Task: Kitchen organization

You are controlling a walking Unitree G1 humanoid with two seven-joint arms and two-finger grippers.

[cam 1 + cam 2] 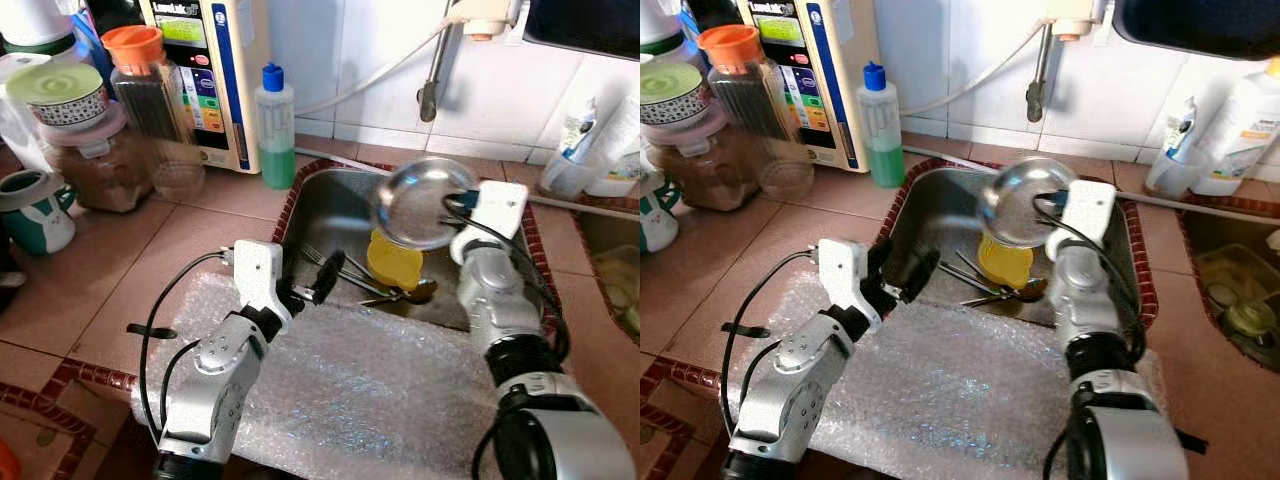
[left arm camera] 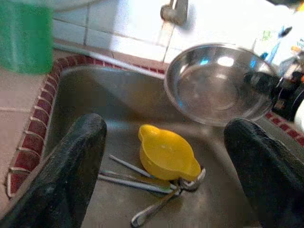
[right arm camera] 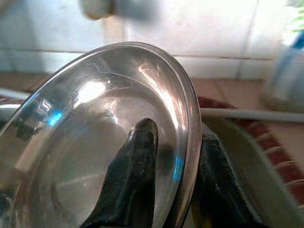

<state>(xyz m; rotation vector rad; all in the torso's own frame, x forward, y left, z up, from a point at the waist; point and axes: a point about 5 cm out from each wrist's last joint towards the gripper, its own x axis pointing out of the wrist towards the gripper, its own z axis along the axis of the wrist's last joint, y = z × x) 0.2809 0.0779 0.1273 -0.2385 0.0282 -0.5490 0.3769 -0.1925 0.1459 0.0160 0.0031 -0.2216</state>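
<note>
Steel bowl (image 1: 424, 203) clamped at its rim by right gripper (image 3: 164, 166), held above the sink (image 1: 330, 205).
Left gripper (image 1: 305, 285), fingers spread, hovers at the sink's near edge over bubble wrap (image 1: 350, 390) on tiled counter (image 1: 140, 260).

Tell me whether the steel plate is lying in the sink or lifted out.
Lifted: the right gripper pinches the plate's rim, holding it tilted above the sink.

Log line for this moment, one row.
right gripper: shut on steel plate, above sink | left gripper: open, at sink edge | in sink: yellow cup, spoons

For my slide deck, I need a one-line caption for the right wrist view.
Right gripper pinches the rim of a steel plate above the sink.
</note>
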